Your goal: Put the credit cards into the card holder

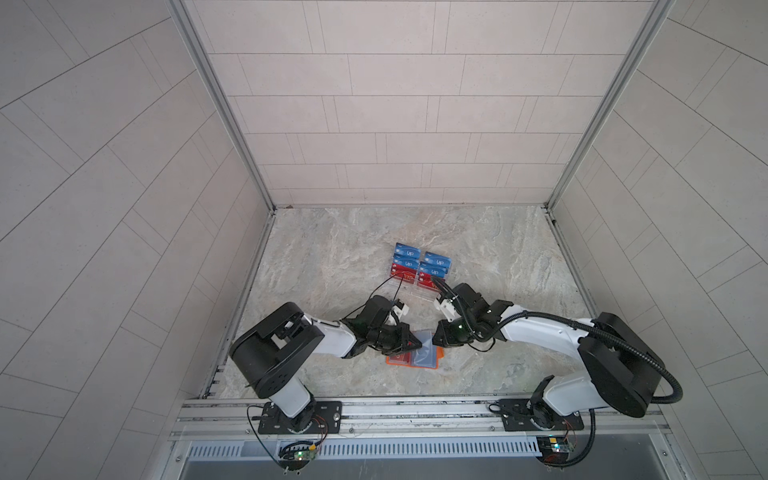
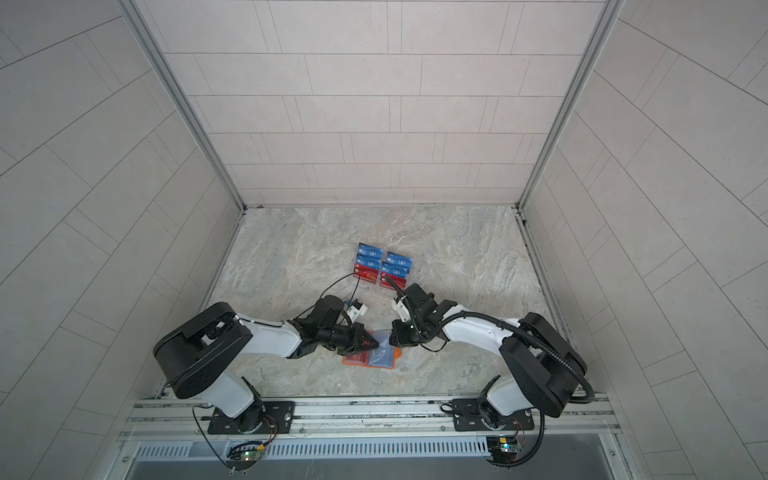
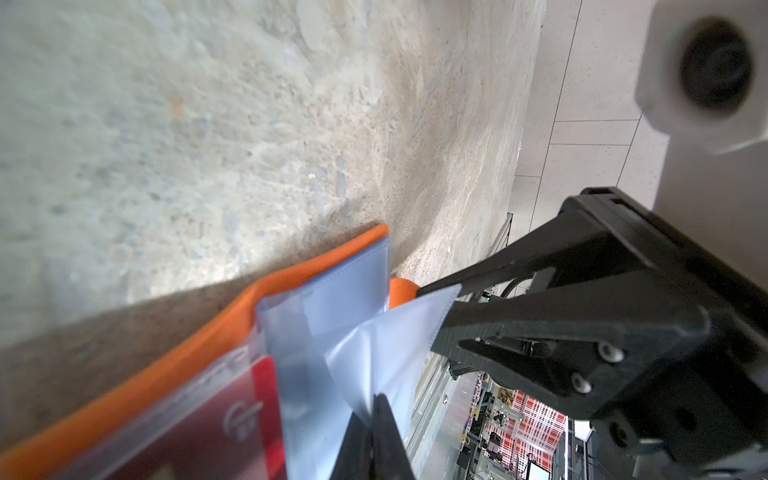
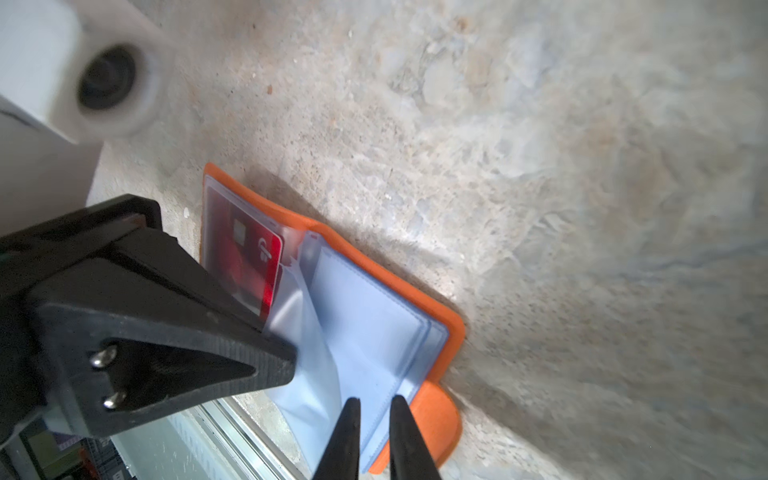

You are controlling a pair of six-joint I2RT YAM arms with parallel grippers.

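The orange card holder point(image 1: 394, 360) point(image 2: 350, 360) point(image 3: 316, 264) point(image 4: 451, 332) lies open on the marble table, between both grippers. A red credit card point(image 4: 249, 257) point(image 3: 232, 415) sits in its left clear sleeve. My left gripper point(image 1: 419, 344) point(image 2: 376, 344) point(image 3: 372, 404) is shut on a clear inner sleeve point(image 3: 390, 353) point(image 4: 309, 332), holding it raised off the pages. My right gripper point(image 1: 434, 338) point(image 2: 393, 338) point(image 4: 376, 407) hovers over the holder's right sleeves near the snap tab point(image 4: 440, 419). Its jaws stand a narrow gap apart with nothing pinched. More credit cards point(image 1: 406, 254) point(image 2: 370, 253), blue and red, stand further back.
A clear acrylic tiered stand point(image 1: 409, 293) point(image 2: 365, 289) holds the blue and red cards just behind both wrists. Tiled walls enclose the table on three sides. A metal rail point(image 1: 415, 409) carrying the arm bases runs along the front edge.
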